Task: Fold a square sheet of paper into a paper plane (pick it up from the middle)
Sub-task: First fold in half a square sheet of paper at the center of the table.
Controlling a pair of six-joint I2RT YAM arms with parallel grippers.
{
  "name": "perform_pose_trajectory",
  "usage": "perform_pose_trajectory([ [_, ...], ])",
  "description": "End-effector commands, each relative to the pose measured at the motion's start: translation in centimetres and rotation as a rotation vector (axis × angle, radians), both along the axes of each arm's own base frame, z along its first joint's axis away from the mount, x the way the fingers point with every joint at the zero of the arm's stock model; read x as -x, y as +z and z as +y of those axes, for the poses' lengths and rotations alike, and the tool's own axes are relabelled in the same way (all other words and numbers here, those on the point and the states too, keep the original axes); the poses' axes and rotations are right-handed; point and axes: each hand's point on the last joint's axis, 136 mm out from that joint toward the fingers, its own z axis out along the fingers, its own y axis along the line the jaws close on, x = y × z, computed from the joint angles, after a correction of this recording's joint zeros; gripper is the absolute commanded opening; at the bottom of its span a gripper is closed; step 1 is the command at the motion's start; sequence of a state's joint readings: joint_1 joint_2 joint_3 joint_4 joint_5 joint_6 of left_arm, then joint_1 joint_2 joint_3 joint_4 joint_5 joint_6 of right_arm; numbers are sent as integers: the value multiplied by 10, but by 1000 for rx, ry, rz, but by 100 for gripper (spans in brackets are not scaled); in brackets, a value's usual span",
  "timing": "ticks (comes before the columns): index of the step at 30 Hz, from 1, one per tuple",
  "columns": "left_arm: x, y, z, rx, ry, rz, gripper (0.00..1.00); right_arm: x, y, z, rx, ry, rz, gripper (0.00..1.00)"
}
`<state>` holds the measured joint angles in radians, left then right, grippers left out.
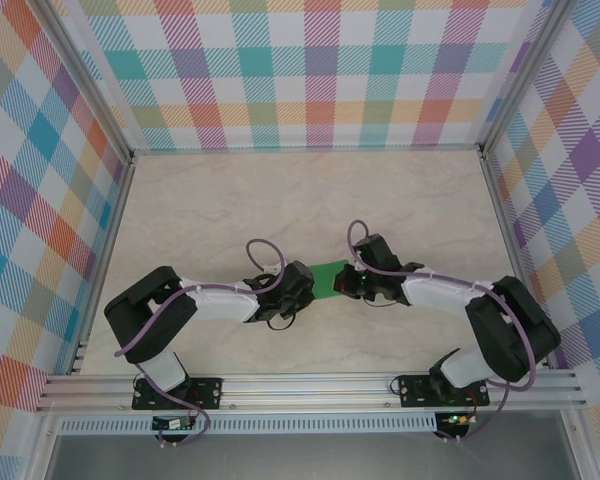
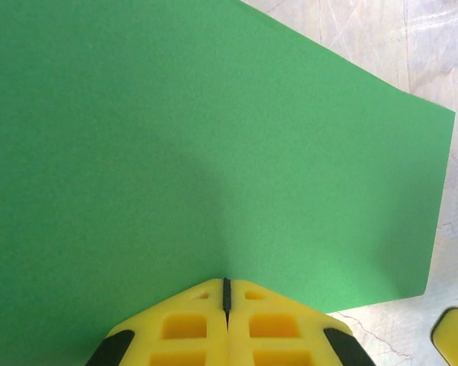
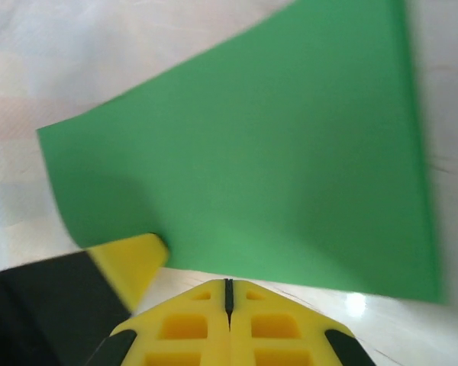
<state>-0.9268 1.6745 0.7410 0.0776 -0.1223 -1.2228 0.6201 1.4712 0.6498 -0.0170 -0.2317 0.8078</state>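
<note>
Key relation: the square sheet of paper is lying on the table between my two pincers, in the middle of the scene. It is reaching right from my left tips and left from my right tips.
Left pincer: my left gripper is clenched, its yellow fingers meeting at a thin seam. The tips are resting on the sheet, inside its edge, with green spreading out on both sides of them. I am seeing no fold caught between them, so I am calling them closed on nothing.
Right pincer: my right gripper is clenched too and is carrying nothing. It is stopping just short of the sheet's edge, with a strip of pale table showing between.
Nearer arm: the left, since it is touching the paper and the right is only beside it.
Sheet's axis: from above, the green patch is running left to right, from one pincer to the other.
Sheet's look: plain bright green, unprinted and straight-edged. It is curling at the corner beside my left finger, and a soft shaded ridge is running away from my left tips.
</note>
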Motion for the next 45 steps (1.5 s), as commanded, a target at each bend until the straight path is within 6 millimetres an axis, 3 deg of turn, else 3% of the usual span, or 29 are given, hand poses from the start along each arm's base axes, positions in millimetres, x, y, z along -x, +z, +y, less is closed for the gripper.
perform_pose_trajectory([
  [1,34,-54,49,-211,7,171,0,-6,-2,22,-26,38,6,0],
  [5,35,-54,52,-221,13,177,0,-10,-20,23,6,26,33,0],
  [9,36,-55,53,-228,19,183,0,0,-45,5,79,4,58,0],
  [16,41,-61,61,-250,36,202,0,23,-80,-64,193,-112,98,0],
  [20,43,-63,64,-251,42,209,0,25,-81,-93,216,-176,102,0],
  [26,40,-63,59,-239,31,201,0,20,-65,-107,259,-216,35,0],
  [29,38,-61,55,-235,16,188,0,12,-40,-96,195,-186,-32,0],
  [33,31,-54,47,-225,-25,147,0,4,10,-66,36,-92,-131,0],
  [35,27,-51,43,-216,-42,126,0,3,25,-51,-26,-47,-137,0],
  [37,24,-49,37,-200,-66,105,0,4,31,-34,-78,4,-107,0],
  [42,18,-45,29,-172,-98,60,0,-2,21,4,-127,93,-5,0],
  [45,16,-42,26,-151,-99,38,0,-7,11,13,-126,112,41,0],
])
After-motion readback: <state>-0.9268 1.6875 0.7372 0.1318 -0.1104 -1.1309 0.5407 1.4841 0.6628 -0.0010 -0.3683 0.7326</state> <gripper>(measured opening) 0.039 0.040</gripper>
